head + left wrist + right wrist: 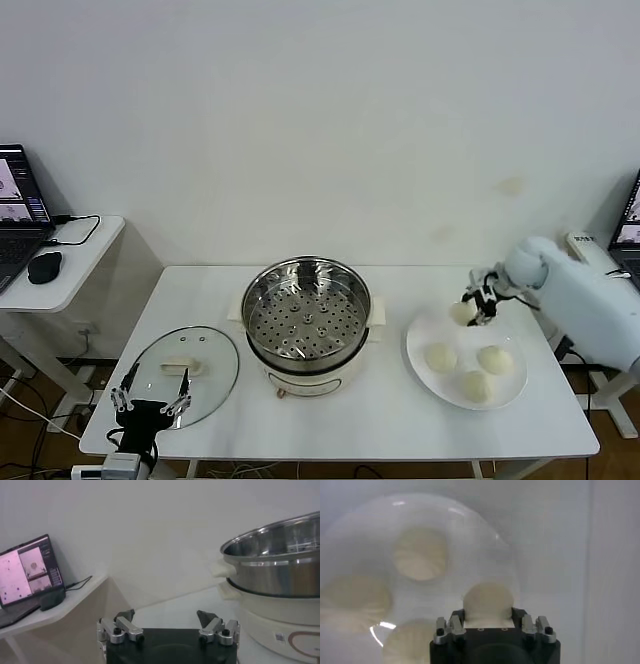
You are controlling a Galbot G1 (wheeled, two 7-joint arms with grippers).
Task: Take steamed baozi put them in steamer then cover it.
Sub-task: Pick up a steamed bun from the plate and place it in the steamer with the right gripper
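The steamer, a shiny steel pot on a white base, stands mid-table with its perforated tray bare; it also shows in the left wrist view. My right gripper is shut on one steamed baozi, held just above the far edge of the white plate. In the right wrist view that baozi sits between the fingers of the right gripper. Three more baozi lie on the plate. The glass cover lies flat left of the steamer. My left gripper hangs open at the cover's near edge.
A side table at the left carries a laptop and a mouse. Another laptop stands at the far right. The laptop also shows in the left wrist view. The table's front edge runs just below the cover and plate.
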